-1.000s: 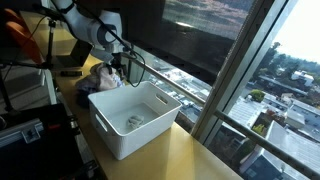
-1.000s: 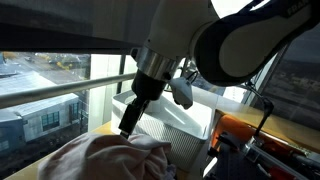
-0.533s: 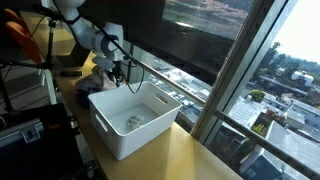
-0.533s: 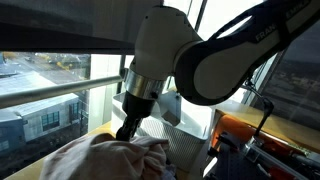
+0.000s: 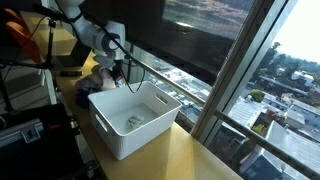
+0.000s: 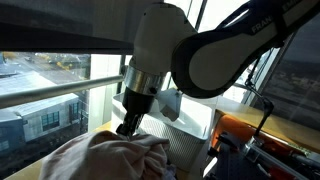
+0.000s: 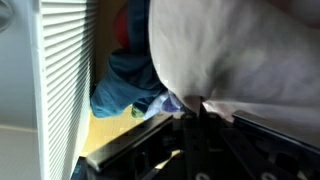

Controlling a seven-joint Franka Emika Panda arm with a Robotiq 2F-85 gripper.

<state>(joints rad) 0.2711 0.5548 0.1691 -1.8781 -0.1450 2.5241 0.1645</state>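
window-side bench (image 5: 200, 160), yellow wood top, city blocks outside the glass. cloth heap (image 5: 100, 78) sits on the bench just beside the white bin (image 5: 120, 140), at the bin's far end in an exterior view. cloth heap is crumpled, so no long axis i can call. wrist view: white cloth (image 7: 230, 50) fills most of the frame, blue cloth (image 7: 125, 88) bunched beside it, red cloth (image 7: 125, 22) peeking out past that. slatted wall of the white bin runs down the left edge of that view. arm (image 6: 200, 50) comes down at a tilt, jaws pointing into the top of the cloth heap and touching the fabric. jaws open or closed: cannot tell, tips are sunk in cloth. small grey item (image 5: 133, 122) lies on the bin floor, well apart from the jaws.
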